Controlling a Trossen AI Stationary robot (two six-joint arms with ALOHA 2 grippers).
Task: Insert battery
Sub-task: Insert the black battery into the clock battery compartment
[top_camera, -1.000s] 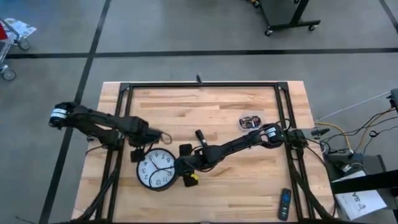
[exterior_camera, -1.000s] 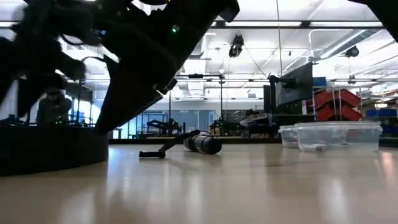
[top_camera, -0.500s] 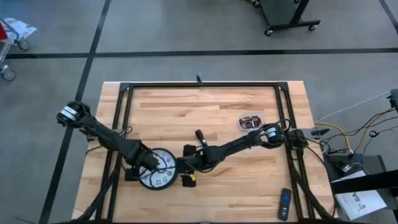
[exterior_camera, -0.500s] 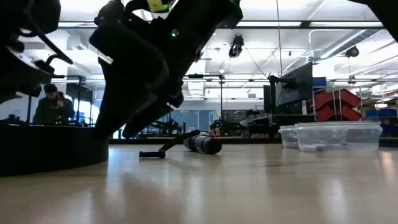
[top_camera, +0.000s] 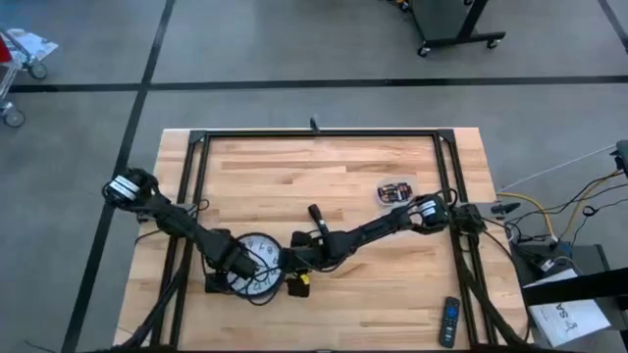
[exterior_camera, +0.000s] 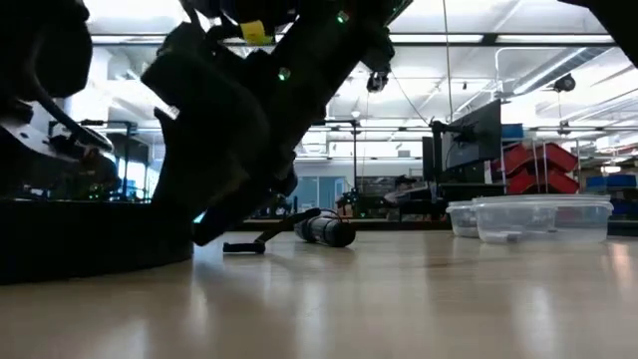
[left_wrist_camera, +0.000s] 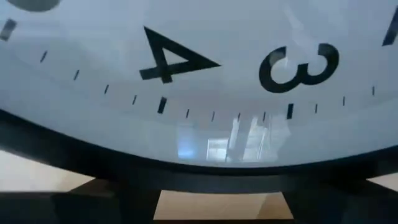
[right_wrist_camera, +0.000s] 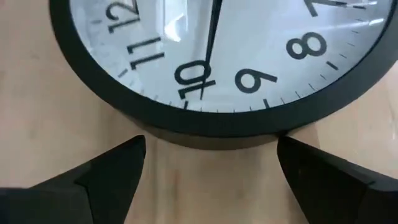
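Lying face up near the wooden bench's front edge, the round, black-rimmed clock had glossy white glass; a clear plastic tub toward the right edge held small items too small to name. The right gripper stood spread open at the clock's rim. The left gripper, its grip not discernible, had moved in over the clock's left side since a second before.

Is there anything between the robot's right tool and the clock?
Nothing visible. In the right wrist view, only bare table lies between the open right tool and the clock rim just ahead. The left tool is already at the clock's other side.
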